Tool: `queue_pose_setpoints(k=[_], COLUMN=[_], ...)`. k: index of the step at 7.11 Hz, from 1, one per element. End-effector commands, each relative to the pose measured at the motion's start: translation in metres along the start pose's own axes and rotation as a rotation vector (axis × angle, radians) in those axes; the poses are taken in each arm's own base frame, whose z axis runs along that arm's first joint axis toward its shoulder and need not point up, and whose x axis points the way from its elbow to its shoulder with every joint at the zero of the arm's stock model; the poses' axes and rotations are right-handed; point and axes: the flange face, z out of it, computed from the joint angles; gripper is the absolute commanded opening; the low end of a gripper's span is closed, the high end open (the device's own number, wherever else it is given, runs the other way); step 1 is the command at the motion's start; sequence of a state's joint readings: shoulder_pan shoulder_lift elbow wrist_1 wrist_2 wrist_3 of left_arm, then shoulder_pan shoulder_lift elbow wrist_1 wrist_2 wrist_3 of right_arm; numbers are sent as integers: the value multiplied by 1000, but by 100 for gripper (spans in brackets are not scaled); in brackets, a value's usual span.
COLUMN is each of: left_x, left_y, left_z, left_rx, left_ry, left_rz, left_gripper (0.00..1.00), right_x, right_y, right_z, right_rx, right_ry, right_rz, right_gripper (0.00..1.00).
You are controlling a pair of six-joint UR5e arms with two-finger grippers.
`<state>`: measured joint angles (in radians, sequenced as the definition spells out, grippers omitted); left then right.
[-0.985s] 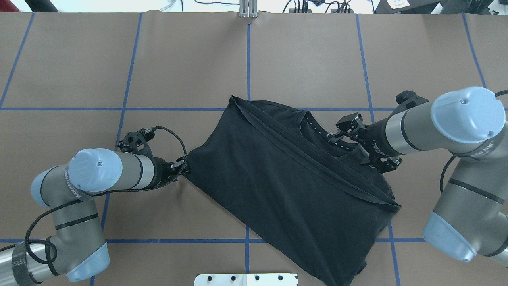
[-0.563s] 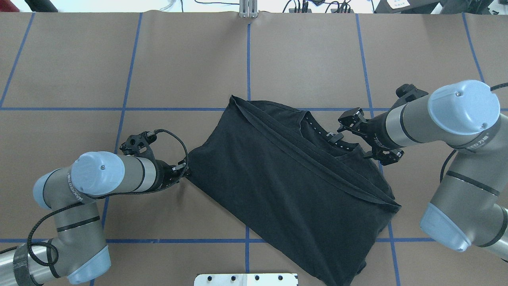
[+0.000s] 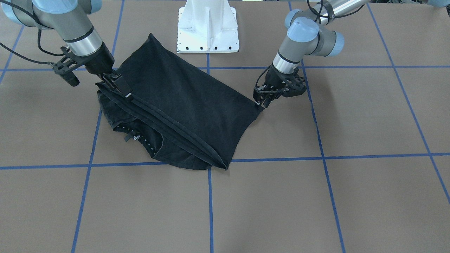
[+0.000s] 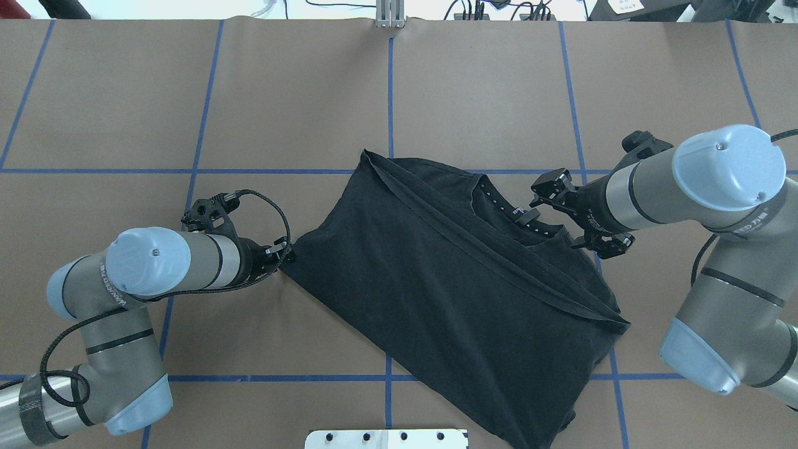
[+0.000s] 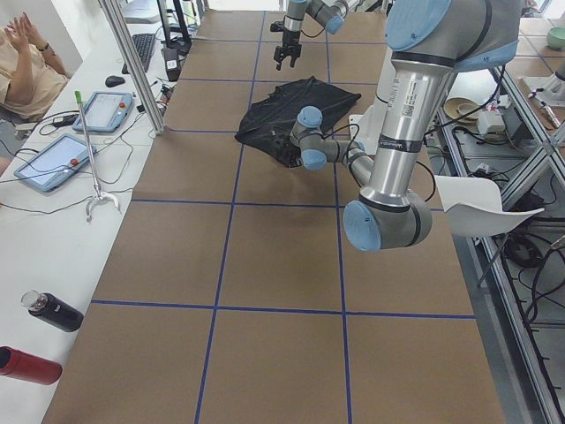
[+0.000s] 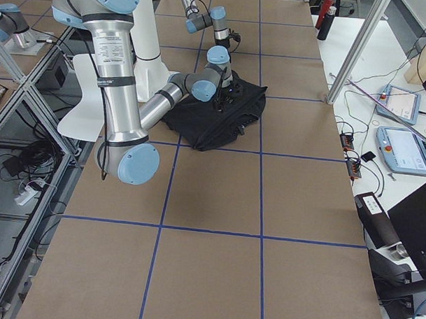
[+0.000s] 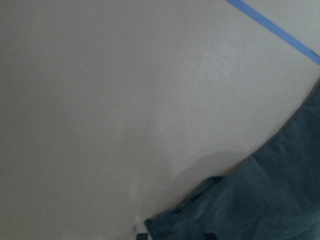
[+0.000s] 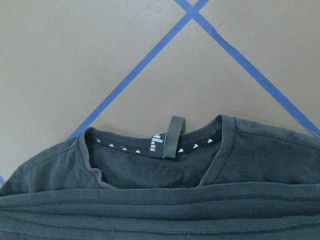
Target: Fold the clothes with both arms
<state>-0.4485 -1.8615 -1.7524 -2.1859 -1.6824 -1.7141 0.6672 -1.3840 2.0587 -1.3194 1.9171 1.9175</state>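
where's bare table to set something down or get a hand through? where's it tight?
Free: the table strip between the shirt and the far edge, and both table ends. Tight: the middle, with the left gripper on the shirt's corner, the right gripper near its collar, and the base by its near hem.
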Motion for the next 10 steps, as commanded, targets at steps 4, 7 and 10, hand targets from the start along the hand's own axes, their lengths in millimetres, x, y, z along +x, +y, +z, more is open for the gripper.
queue_pose_setpoints(k=[4,7,10], left_x=[-5,0,5], left_y=[-2,-2,-3], left_z=[10,9,5], left_rx=[11,10,13], left_ry=[-18,-12,0], left_rz=[9,9,8], left_gripper=[48,44,0], right_x=[3,2,2], right_y=[-2,-1,0], right_z=[9,9,9], right_rx=[4,2,-3], right_ry=[18,17,17], right_rz=[3,2,2], right_gripper=[100,100,100])
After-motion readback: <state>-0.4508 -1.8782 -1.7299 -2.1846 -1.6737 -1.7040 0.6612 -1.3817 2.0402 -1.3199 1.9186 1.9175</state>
